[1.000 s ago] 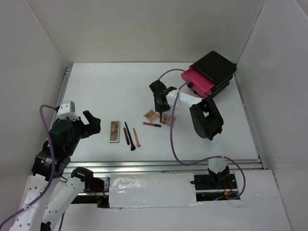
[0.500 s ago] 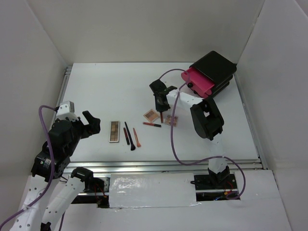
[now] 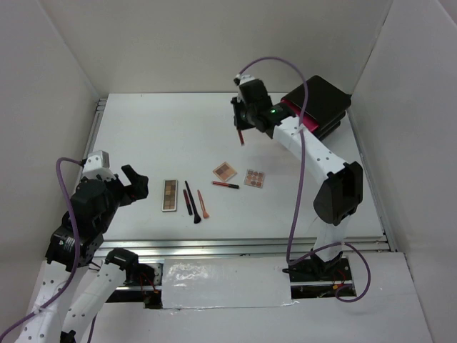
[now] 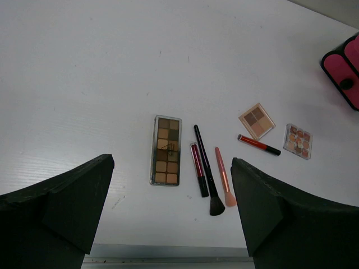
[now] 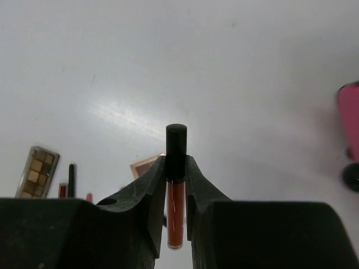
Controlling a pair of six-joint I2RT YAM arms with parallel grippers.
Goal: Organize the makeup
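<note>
My right gripper [image 3: 242, 133] is raised above the back middle of the table and shut on a red lip-gloss tube with a black cap [image 5: 175, 193]. On the table lie a narrow brown palette [image 3: 170, 194], a dark red pencil [image 3: 186, 202], a black brush [image 3: 191, 203], an orange brush [image 3: 203, 205], two square tan palettes [image 3: 224, 171] [image 3: 253, 178] and a second red tube [image 3: 225, 185]. My left gripper [image 3: 136, 187] is open and empty, left of the brown palette [image 4: 166, 150]; the brushes [image 4: 206, 168] lie between its fingers in the left wrist view.
A black box [image 3: 321, 100] with pink drawers [image 4: 345, 73] stands at the back right, just right of my right gripper. White walls enclose the table on three sides. A metal rail [image 3: 243, 246] runs along the near edge.
My right arm has lifted from beside the square palettes and swung up and back with the red tube. The left arm has barely moved.
</note>
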